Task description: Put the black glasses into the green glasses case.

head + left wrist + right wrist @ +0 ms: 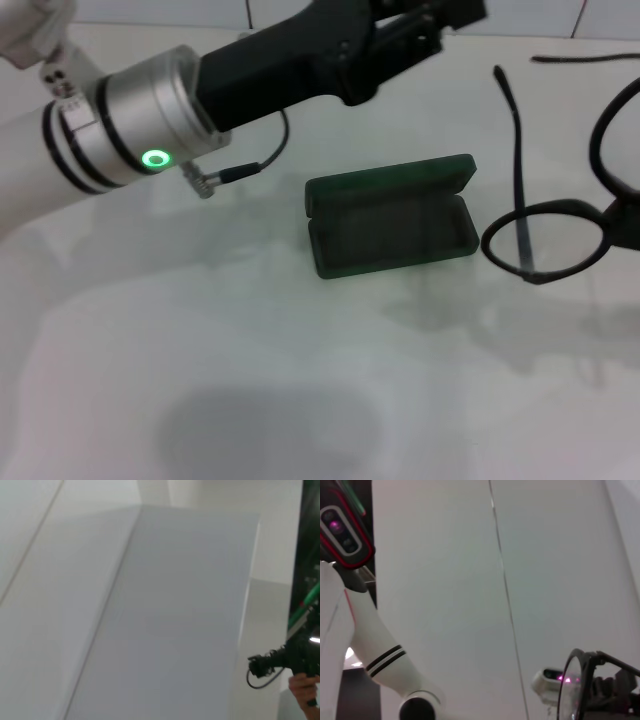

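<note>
**Case open, glasses off to its right and not yet inside**

The left arm (150, 130) is the biggest thing in the head view. It stretches across the far side of the table, and the left gripper (420, 25) sits beyond the case at the frame's upper edge. Its tips are cut off there, so whether it is spread or clenched cannot be told.

In front of it lies the green glasses case (392, 228), lid thrown back and its dark lining bare with nothing in it. The black glasses (522, 230) are just to the right of the case, temples unfolded, one lens rim close to the case's right end without clearly touching it.

The right wrist view shows one lens of the glasses (568, 690) very near that camera. This suggests the right arm has them, with the right gripper most likely closed on the frame.

The step in hand looks like carrying the glasses to the case. Next, the temples probably need folding or lining up along the case's length before the frame is lowered into the tray.

The table (200, 330) is white and glossy, with faint reflections. Pale panelled walls stand behind. At the edge of the left wrist view a person's hand (302, 687) holds a dark device.
</note>
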